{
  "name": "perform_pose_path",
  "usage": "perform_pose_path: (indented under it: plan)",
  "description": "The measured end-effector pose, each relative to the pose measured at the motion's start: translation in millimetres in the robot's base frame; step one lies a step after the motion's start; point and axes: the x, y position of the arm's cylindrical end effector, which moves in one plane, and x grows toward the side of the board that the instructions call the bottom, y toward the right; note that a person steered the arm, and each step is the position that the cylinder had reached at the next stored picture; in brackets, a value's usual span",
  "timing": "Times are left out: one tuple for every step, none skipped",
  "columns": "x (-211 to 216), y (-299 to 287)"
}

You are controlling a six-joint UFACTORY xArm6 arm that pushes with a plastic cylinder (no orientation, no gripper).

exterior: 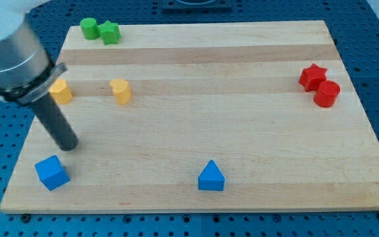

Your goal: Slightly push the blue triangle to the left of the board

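The blue triangle (210, 176) sits near the bottom edge of the wooden board (242, 66), a little right of the middle. My tip (69, 147) is at the view's left, far to the left of the blue triangle. It stands just above a blue cube (51, 172), apart from it. The rod rises up and to the left to the grey arm body.
A green cylinder (89, 27) and a green star (110, 32) are at the top left. Two yellow blocks (61, 91) (120, 91) lie left of centre. A red star (312, 76) and a red cylinder (327, 93) are at the right.
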Motion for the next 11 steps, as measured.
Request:
perform_pose_path:
  plan:
    - [-0.3,52.5]
    - [-0.3,122.9]
    - [2.4,192.0]
    - [25.1,245.2]
    - [48.3,292.4]
    - [65.1,313.1]
    - [84.1,309.7]
    - [84.6,299.9]
    - [76.0,298.5]
    - [74.7,279.6]
    - [74.7,242.1]
